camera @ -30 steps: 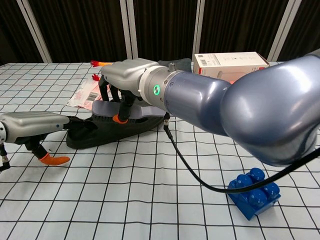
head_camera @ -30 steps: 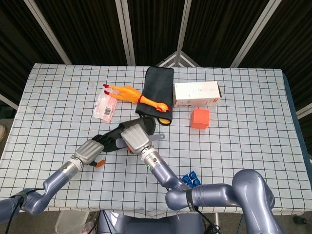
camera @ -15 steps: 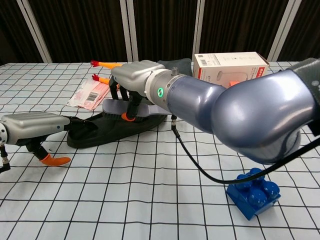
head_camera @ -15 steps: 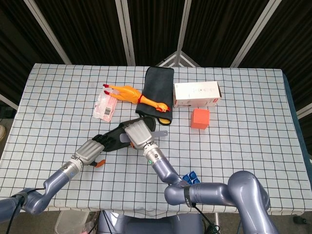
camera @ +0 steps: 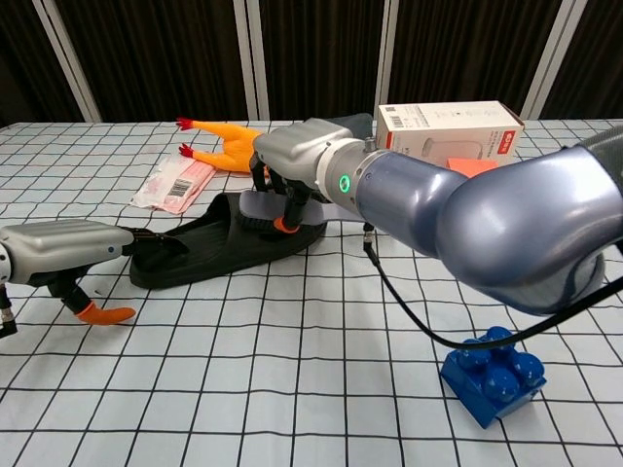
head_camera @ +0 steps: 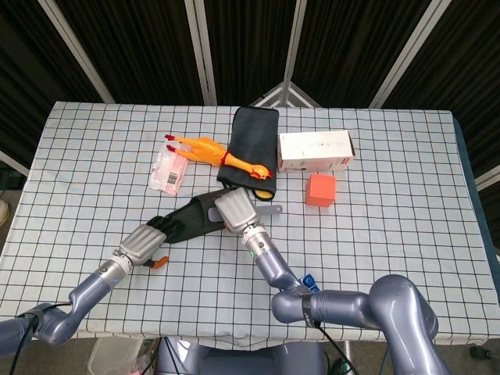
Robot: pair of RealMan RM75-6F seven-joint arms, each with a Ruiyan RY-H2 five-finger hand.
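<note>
The right hand [camera: 292,170] hides part of the black sandal [camera: 209,243].

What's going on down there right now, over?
Left hand holds the heel end of the black sandal. Right hand grips a grey brush at the toe end. Rubber chicken close behind.

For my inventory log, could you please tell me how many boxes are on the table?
1: a white box with a red end at the far side, just behind the orange cube and right of the dark cloth. None seems hidden.
</note>
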